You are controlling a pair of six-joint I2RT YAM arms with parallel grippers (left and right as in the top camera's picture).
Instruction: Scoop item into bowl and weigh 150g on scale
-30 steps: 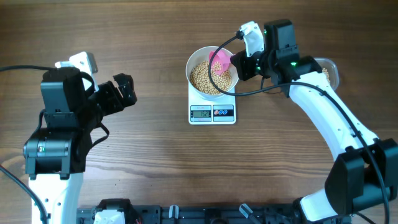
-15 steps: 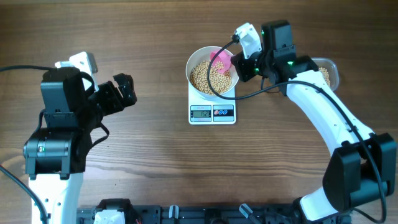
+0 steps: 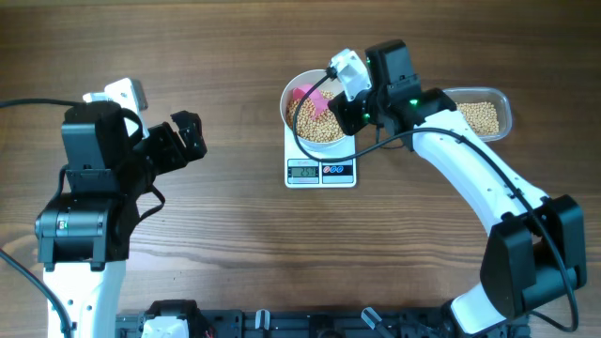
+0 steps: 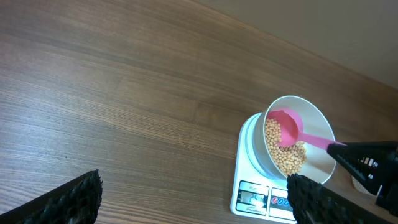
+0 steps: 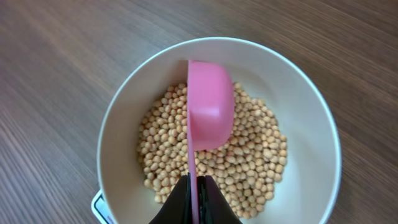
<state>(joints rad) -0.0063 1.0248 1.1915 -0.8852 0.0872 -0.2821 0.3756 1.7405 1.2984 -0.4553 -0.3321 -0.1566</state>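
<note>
A white bowl (image 3: 287,111) stands on the scale (image 3: 321,171), with tan beans (image 3: 315,124) heaped in its bottom. My right gripper (image 3: 338,111) is shut on the thin handle of a pink scoop (image 3: 302,94), whose cup is down in the beans at the bowl's left side. From the right wrist, the scoop (image 5: 210,102) shows rolled over, handle edge-on in the gripper (image 5: 194,186), in the beans (image 5: 249,155) inside the bowl (image 5: 305,124). My left gripper (image 3: 188,136) stays open and empty far to the left. Its wrist view shows the bowl (image 4: 317,124), scoop (image 4: 287,121) and scale (image 4: 261,199).
A clear plastic tub (image 3: 479,115) holding more beans lies right of the bowl, behind my right arm. A black cable loops from the right wrist over the bowl's rim. The wooden table (image 3: 235,235) spreads between the two arms.
My right gripper has moved left across the bowl, carrying the pink scoop from the bowl's right rim to its left side. The tub is now uncovered. The left arm has not moved.
</note>
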